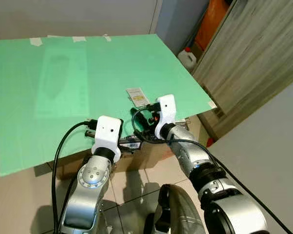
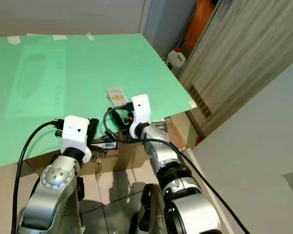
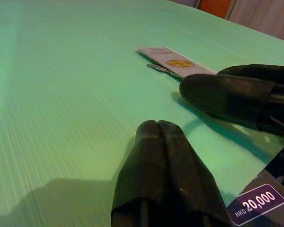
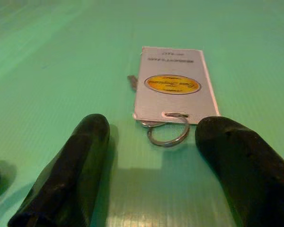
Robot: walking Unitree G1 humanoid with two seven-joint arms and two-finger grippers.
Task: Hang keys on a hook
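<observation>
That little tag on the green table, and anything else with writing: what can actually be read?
"HKD 20,000": white on a purple label at the table edge, beside the left gripper.
Key tag: a dark line above a yellow oval, both too blurred to read.

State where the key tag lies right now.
The key tag lies flat on the green sheet near its front edge, just ahead of the open right gripper.

One key tag [image 4: 174, 84], one ring [image 4: 168, 134], one white jug [image 1: 187, 58]
</observation>
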